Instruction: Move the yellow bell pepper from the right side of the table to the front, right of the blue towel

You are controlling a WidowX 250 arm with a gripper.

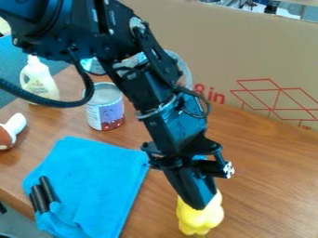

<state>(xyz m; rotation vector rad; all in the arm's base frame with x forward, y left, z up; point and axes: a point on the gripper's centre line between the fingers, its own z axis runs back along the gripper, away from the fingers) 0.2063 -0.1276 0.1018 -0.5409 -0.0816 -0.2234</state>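
Black arm [169,123] | thick looping cable [48,103] | silvery band [154,109] | screws [110,31], apparently

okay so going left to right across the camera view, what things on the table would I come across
White and brown toy, white bottle, open-looking can, yellow pepper (held just above the table).

The yellow thing [200,220], which seems to be a bell pepper, is at the lower middle of the frame, held in the gripper just above the brown wooden table [267,190]. It is glossy and lobed, its narrower end is toward the bottom edge, and its upper part is partly hidden.
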